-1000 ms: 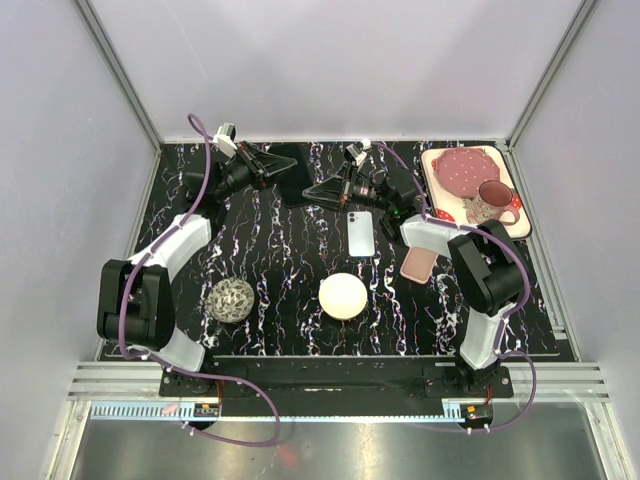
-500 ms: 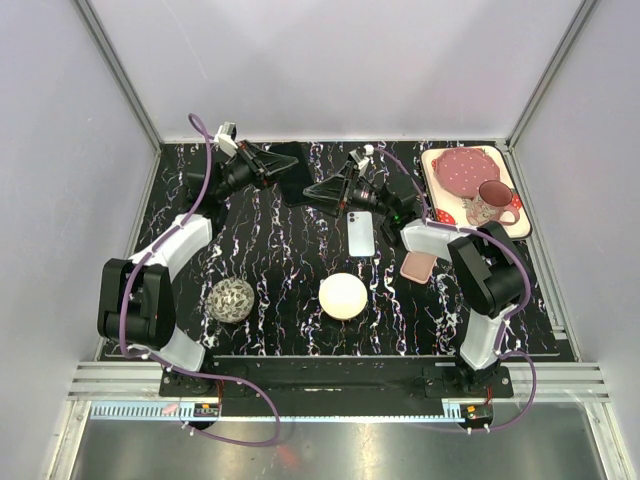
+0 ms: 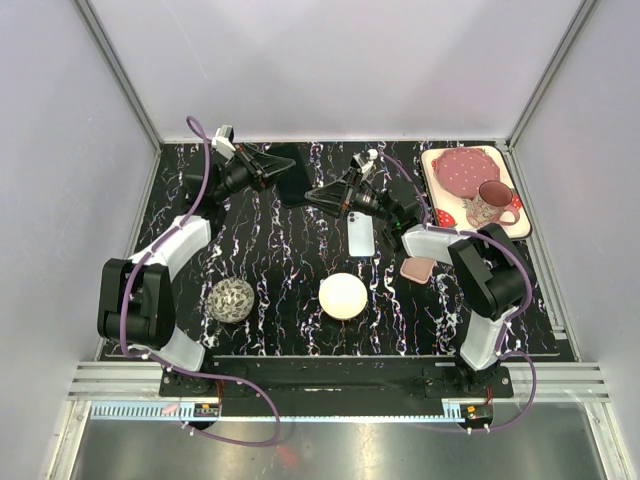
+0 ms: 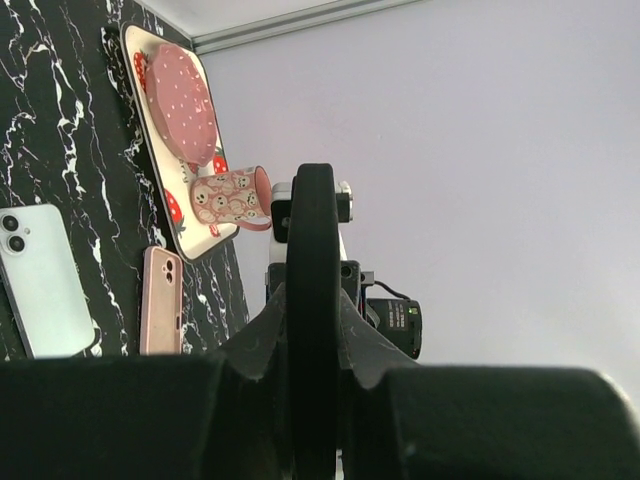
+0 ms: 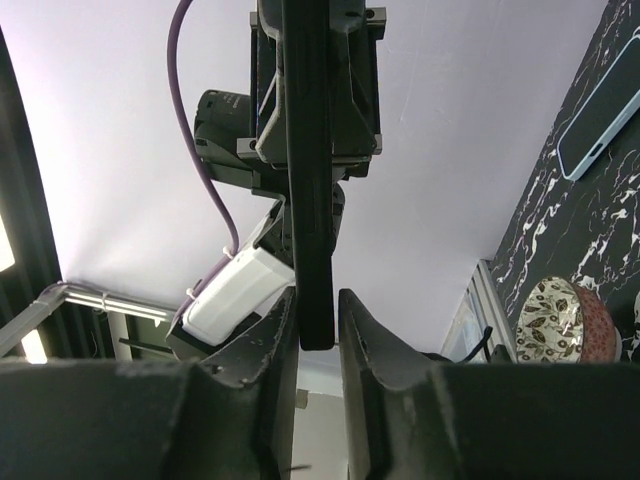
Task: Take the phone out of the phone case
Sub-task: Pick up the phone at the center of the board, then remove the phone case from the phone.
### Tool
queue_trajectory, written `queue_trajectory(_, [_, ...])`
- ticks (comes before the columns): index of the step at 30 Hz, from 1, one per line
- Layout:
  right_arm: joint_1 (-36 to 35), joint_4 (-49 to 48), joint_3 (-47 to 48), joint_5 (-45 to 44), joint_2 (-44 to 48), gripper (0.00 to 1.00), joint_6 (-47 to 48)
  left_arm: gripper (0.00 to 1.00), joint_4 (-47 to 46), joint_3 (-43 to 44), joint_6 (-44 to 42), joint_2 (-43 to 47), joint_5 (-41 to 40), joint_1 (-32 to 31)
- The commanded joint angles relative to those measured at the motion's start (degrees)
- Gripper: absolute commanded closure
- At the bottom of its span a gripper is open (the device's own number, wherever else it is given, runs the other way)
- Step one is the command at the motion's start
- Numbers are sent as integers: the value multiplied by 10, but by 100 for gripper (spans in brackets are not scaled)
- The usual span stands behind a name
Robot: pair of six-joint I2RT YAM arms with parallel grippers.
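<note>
The right tool just let go and closed in again around the black phone case that the left tool pinches above the far surface, likely seeking a better hold, but I cannot tell if it squeezes.

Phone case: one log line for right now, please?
left gripper: grips black case | right gripper: grips it too | phone: on table

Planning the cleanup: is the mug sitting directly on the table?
No, the mug stands on the tray, next to the pink plate.
</note>
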State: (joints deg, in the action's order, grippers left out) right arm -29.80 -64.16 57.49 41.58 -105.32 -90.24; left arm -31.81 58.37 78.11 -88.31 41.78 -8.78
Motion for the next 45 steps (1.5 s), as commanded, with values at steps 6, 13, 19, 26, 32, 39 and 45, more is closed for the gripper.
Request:
queue_trajectory(6, [-3, -11, -21, -10, 41, 91, 0, 100, -81, 0, 27, 46, -10, 17])
queue_trajectory(13, [-2, -198, -13, -43, -8, 100, -147, 100, -178, -25, 97, 46, -2, 17])
queue_trajectory(19, [-3, -246, 39, -82, -15, 100, -201, 100, -425, -58, 243, 42, -35, 17])
queue_trajectory(26, [-5, -255, 96, -135, -28, 100, -258, 100, -483, -44, 267, 66, -65, 17])
queue_trajectory(32, [-16, -254, 149, -150, -57, 100, -286, 100, -467, -23, 258, 89, -70, 12])
queue_trajectory(39, [-32, -255, 163, -164, -85, 100, -309, 100, -472, -19, 271, 112, -82, 9])
queue_trajectory(45, [-38, -255, 180, -167, -96, 100, -316, 100, -451, -7, 266, 143, -91, -4])
